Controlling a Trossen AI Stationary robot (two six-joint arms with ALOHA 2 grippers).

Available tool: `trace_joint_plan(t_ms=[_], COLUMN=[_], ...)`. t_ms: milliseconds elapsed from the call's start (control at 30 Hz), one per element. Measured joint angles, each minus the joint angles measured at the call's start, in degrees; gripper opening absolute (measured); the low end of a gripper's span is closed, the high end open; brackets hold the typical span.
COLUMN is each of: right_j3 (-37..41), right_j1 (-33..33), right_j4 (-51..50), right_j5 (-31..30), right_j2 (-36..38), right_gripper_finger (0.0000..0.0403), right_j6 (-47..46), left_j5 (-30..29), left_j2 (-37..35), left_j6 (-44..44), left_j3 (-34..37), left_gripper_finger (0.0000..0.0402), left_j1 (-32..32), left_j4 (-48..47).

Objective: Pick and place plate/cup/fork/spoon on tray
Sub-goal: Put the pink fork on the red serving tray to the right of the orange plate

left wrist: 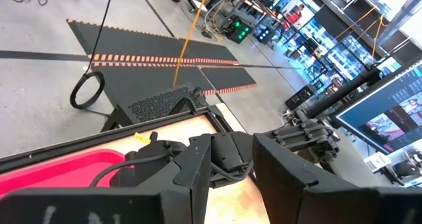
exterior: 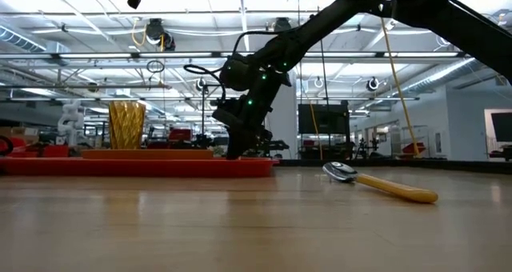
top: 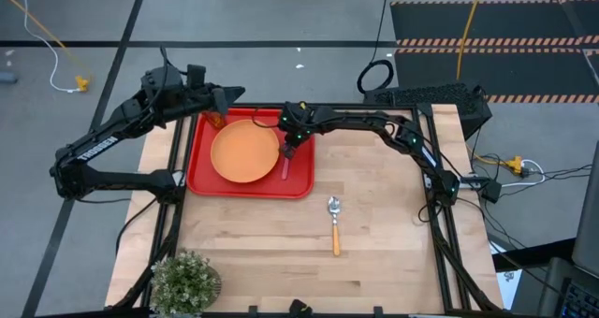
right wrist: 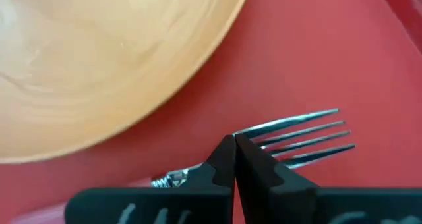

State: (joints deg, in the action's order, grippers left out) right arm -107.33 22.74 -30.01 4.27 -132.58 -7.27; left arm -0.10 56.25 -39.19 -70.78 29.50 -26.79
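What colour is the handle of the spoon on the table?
Orange-yellow. The spoon has a silver bowl; the handle shows best in the low view.

Pale wooden counter (top: 374,252) on a dark frame, set on a grey concrete floor (top: 84,19) crossed by dark lines. Far right, a black mat (top: 496,33) edged in orange-striped tape; a coiled black cable (top: 375,78) beside it. Potted green plant (top: 185,282) at the near left corner. Overhead, white ceiling beams (exterior: 96,24) and strip lights.
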Motion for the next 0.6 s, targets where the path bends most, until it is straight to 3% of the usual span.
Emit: trace_joint_plan(t_ms=[600], right_j3=[0.02], right_j1=[-0.72], right_j4=[1.47], right_j5=[-3.33], right_j2=[-0.88], right_gripper_finger=[0.0000], right_j6=[2.27], left_j5=[0.00], left_j2=[0.00], left_j6=[-0.80], left_j3=[0.01], left_gripper_finger=[0.0113], left_j1=[0.00], left_j4=[0.00])
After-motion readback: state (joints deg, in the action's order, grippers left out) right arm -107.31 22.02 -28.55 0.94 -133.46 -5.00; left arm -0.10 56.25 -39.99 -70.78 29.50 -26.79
